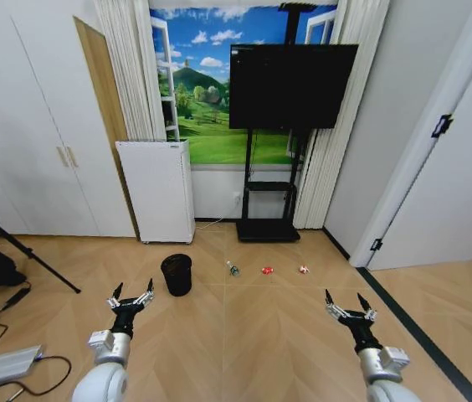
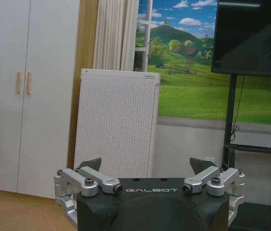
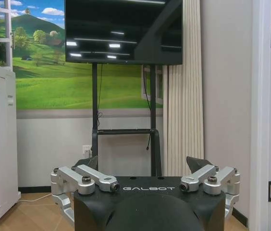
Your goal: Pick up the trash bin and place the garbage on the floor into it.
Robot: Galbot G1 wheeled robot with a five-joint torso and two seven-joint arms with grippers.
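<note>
A: What does the left end effector do?

B: It is held high over the floor, with its fingers spread wide and nothing between them. The trash bin stands upright just ahead of it, a little to its right, not touching it. Farther ahead of it, the white appliance stands against the wall.

A: And the garbage?

B: Three pieces lie in a row on the floor, between the two end effectors and ahead of both: the small bottle, then the red wrapper, then the white-and-red scrap.

A: The right end effector?

B: Also wide open and empty, high over the floor. The scrap is the piece nearest to it, ahead and to its left. The television stand is far ahead.
</note>
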